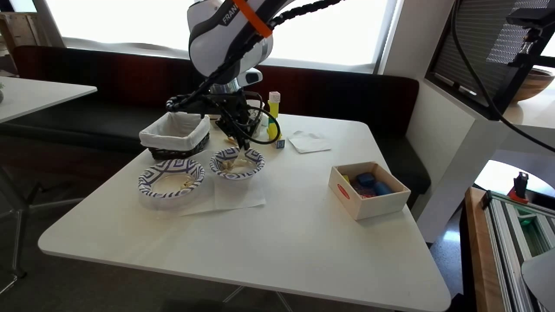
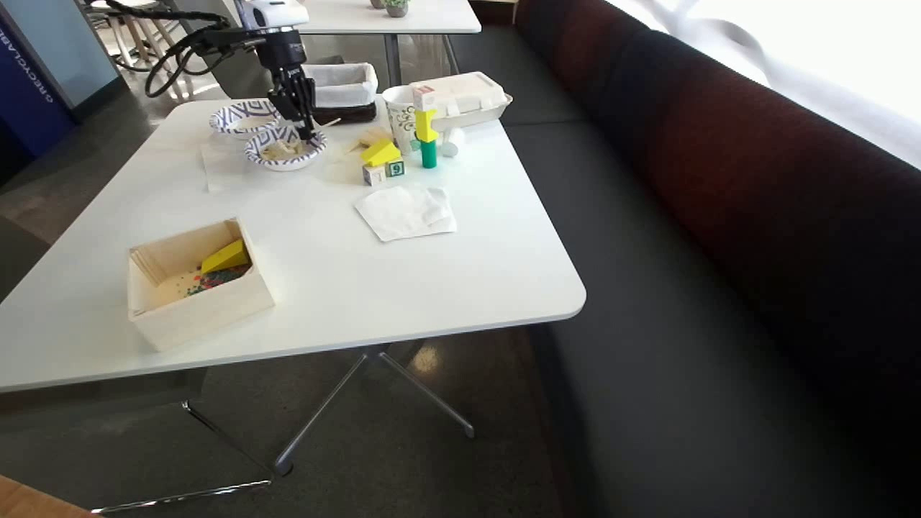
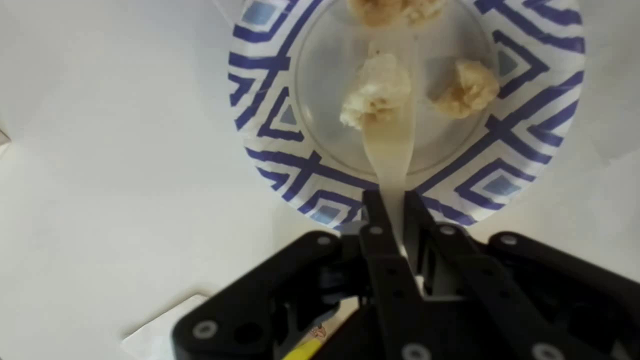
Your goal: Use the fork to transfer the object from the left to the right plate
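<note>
Wrist view: the pincer (image 3: 392, 197) gripped the fork (image 3: 393, 160); ahead of the pincer, a chunk (image 3: 378, 82) looked light, crumbly, best speared centrally.

Arm (image 1: 217, 48) w/ "FRAN" (rest unclear); blue panel (image 2: 30, 104) w/ "RECYCLABL"; toy blk (image 2: 395, 168) w/ "9".

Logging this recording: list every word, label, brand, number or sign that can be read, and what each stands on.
"FRAN": on the arm, cut off at the orange band.
"RECYCLABL": on the blue panel, slanted; its ends are unclear.
"9": on a small cube.
Too small or blurred to read: the red label on the box and the marks on the other cubes.
</note>
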